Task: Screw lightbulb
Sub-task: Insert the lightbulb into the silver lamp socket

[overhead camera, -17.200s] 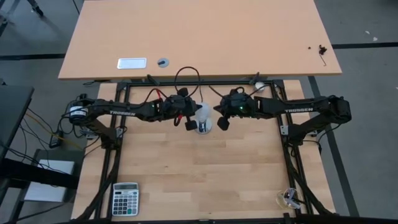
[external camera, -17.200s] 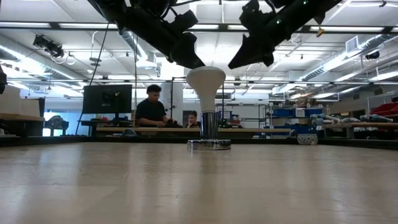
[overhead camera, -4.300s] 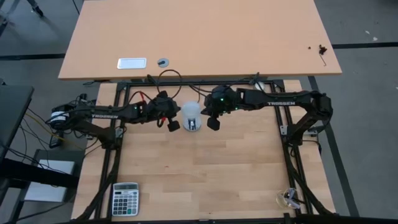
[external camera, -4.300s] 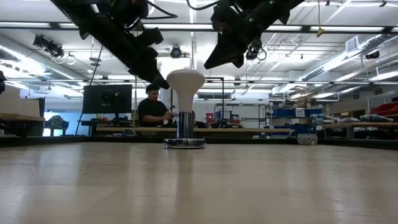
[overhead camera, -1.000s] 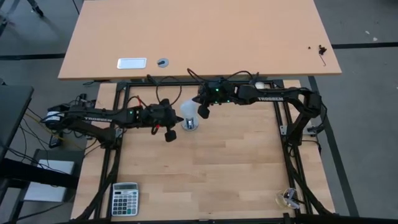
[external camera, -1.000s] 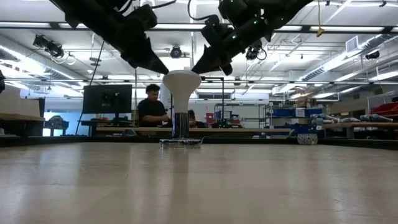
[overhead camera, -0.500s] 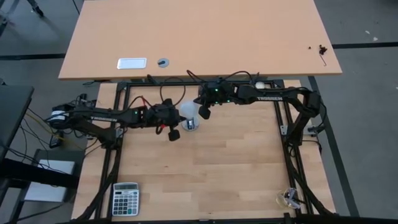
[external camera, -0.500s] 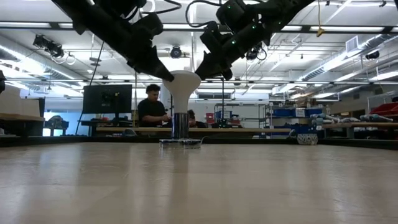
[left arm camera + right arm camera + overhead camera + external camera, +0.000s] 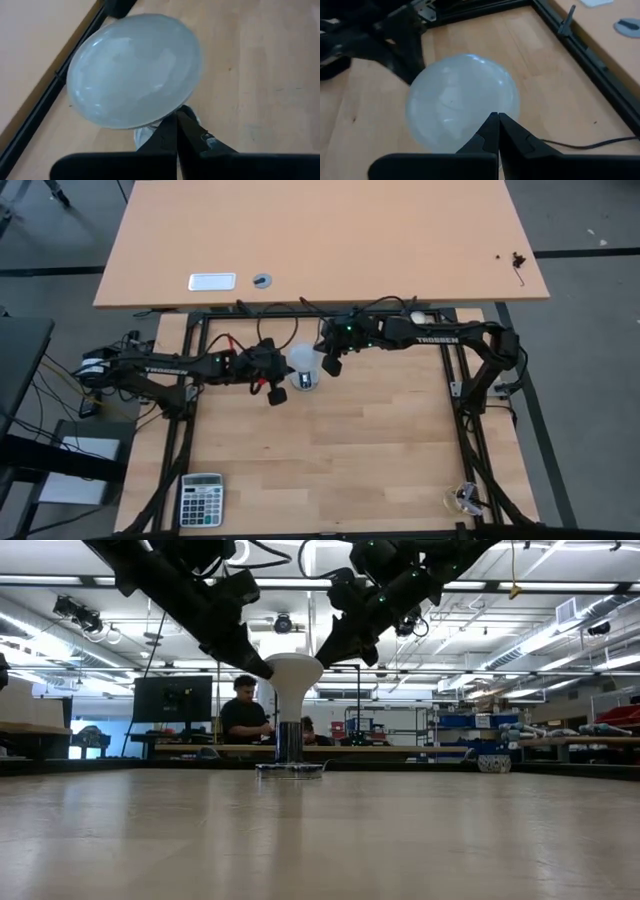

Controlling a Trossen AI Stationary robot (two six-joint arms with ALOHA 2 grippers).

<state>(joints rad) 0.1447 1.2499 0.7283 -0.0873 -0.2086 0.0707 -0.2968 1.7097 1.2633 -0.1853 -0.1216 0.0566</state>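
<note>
The white frosted lightbulb (image 9: 292,668) stands upright, its narrow base in the round silver socket (image 9: 291,769), near the table's far edge (image 9: 302,363). My left gripper (image 9: 264,670) is shut, its tip at the dome's left side. My right gripper (image 9: 321,659) is shut, its tip at the dome's right side. Both arms slant down toward the bulb. The dome fills the left wrist view (image 9: 135,70) and the right wrist view (image 9: 462,100), with each gripper's shut tip (image 9: 176,116) (image 9: 494,119) at its edge. My left gripper's shut fingertips lie against the left side of the dome (image 9: 271,670), slanting down from the table's left. The bulb stands upright in the socket. My right gripper's shut fingertips lie against the upper right side of the dome (image 9: 316,663), slanting down from the table's right.
A thin black cord (image 9: 570,145) runs from the socket. A calculator (image 9: 202,500) lies at the near left corner, a small clear object (image 9: 463,498) at the near right. A black frame rail (image 9: 330,312) borders the far edge, before a second desk (image 9: 320,240). People (image 9: 243,715) sit in the room behind.
My left gripper has gone toward the table's left edge and a little down, closing in on the bulb's dome until its tip meets it. The bulb and socket have moved to the left.
</note>
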